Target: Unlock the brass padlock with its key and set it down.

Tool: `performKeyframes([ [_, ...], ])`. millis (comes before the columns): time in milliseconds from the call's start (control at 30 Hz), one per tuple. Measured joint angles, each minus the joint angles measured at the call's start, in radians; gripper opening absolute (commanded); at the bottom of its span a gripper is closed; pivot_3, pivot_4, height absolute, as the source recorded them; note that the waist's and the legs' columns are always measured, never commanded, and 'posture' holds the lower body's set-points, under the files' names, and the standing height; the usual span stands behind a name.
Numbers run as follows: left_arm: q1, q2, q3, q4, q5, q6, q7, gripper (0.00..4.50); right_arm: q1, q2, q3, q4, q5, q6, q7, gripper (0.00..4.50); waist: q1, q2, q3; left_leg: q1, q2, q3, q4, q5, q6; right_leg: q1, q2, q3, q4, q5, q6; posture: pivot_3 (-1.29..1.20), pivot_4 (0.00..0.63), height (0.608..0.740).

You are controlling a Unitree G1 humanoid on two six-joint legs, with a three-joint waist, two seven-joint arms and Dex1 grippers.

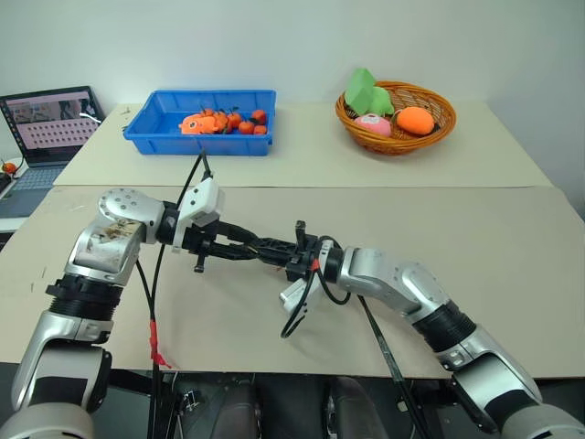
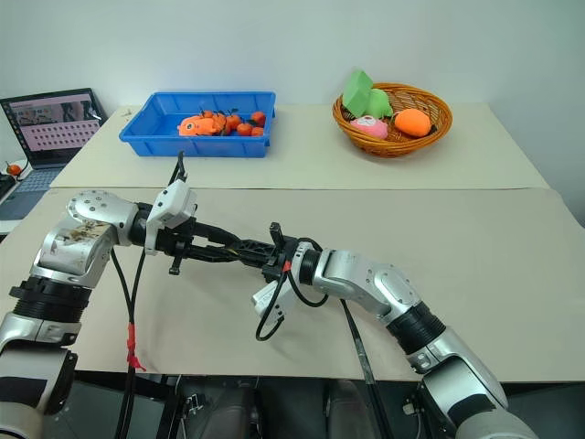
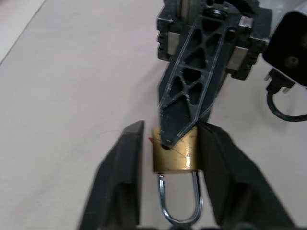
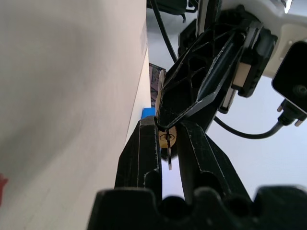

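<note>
Above the near table (image 1: 475, 229), our left gripper (image 3: 165, 158) loosely brackets the brass padlock (image 3: 175, 155) while our right gripper (image 4: 169, 143), pinched on its body, can't twist the key (image 4: 169, 155).

Bright, even room light; soft shadows under arms on table (image 1: 512, 229); wrist views close, slightly blurred.

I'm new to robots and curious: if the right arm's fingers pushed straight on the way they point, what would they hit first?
Probably the small brass padlock between the left gripper's fingers; they already grip it.
</note>
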Motion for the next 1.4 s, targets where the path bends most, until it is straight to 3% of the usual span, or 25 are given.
performKeyframes([
  [133,-0.005,-0.003,0.0,0.0,-0.001,0.001,0.0,4.41,-0.002,0.005,0.0,0.0,0.0,0.0,0.0,0.12,0.0,0.0,0.0,0.0,0.0,0.0,0.0,0.0,0.0,0.0,0.0,0.0,0.0,0.0,0.0,0.0,0.15,0.644],
  [333,-0.011,-0.005,0.006,0.0,-0.024,0.044,0.011,4.47,-0.008,0.005,0.0,0.002,0.0,0.002,0.0,0.12,0.001,0.0,0.0,0.0,0.0,0.0,0.0,0.0,0.0,0.0,0.0,0.0,0.0,0.0,0.0,0.0,0.15,0.644],
  [500,-0.089,-0.006,0.116,0.057,-0.163,0.294,0.072,4.47,-0.008,0.003,-0.002,0.003,0.0,0.018,-0.001,0.12,-0.002,0.0,0.0,0.0,0.0,0.0,0.0,0.0,0.0,0.0,0.001,0.0,0.0,0.0,0.0,0.0,0.15,0.644],
  [667,-0.152,0.08,0.247,0.215,-0.269,0.512,0.084,4.47,-0.005,-0.021,-0.018,0.003,0.001,0.027,-0.001,0.12,-0.015,0.0,0.0,0.002,0.0,-0.001,-0.001,0.0,0.0,0.001,0.002,0.001,0.004,0.0,0.0,0.0,0.15,0.644],
  [800,-0.098,0.091,0.256,0.282,-0.267,0.545,0.085,3.5,-0.004,-0.026,-0.024,0.003,0.002,0.041,-0.003,0.12,-0.017,0.0,0.0,0.002,0.0,-0.001,0.0,0.0,0.0,0.001,0.0,0.001,0.006,-0.001,0.0,0.0,0.15,0.644],
  [933,0.0,0.079,0.235,0.265,-0.265,0.561,0.089,1.96,-0.004,-0.021,-0.024,0.003,0.002,0.048,-0.011,0.12,-0.018,0.0,0.0,0.0,0.001,-0.001,0.0,0.0,-0.001,-0.001,-0.001,0.002,0.007,-0.001,-0.001,0.0,0.15,0.644],
  [1067,0.07,-0.002,0.232,0.202,-0.307,0.644,0.134,0.35,-0.007,-0.02,-0.027,0.003,0.002,0.065,-0.017,0.12,-0.013,0.0,0.0,0.0,0.001,-0.001,0.0,0.001,-0.001,-0.001,-0.002,0.002,0.007,-0.001,-0.001,0.0,0.15,0.644],
  [1100,0.085,-0.017,0.232,0.182,-0.313,0.662,0.151,0.15,-0.007,-0.019,-0.027,0.002,0.002,0.067,-0.017,0.12,-0.012,0.0,0.0,-0.001,0.001,-0.001,0.0,0.001,-0.001,-0.001,-0.002,0.003,0.007,-0.001,-0.001,0.0,0.15,0.644],
  [1233,0.139,-0.04,0.223,0.136,-0.312,0.66,0.182,0.06,-0.008,-0.022,-0.027,-0.001,0.002,0.071,-0.017,0.12,-0.014,-0.001,0.0,0.0,0.001,-0.001,0.001,0.001,-0.001,-0.001,-0.002,0.005,0.007,-0.001,-0.001,0.0,0.15,0.644],
  [1400,0.099,-0.025,0.215,0.189,-0.291,0.613,0.175,0.06,-0.007,-0.032,-0.028,-0.011,0.005,0.076,-0.017,0.12,-0.015,-0.001,0.0,0.0,0.001,-0.001,0.001,0.001,-0.001,-0.002,-0.001,0.005,0.008,-0.001,-0.001,0.0,0.15,0.644],
])
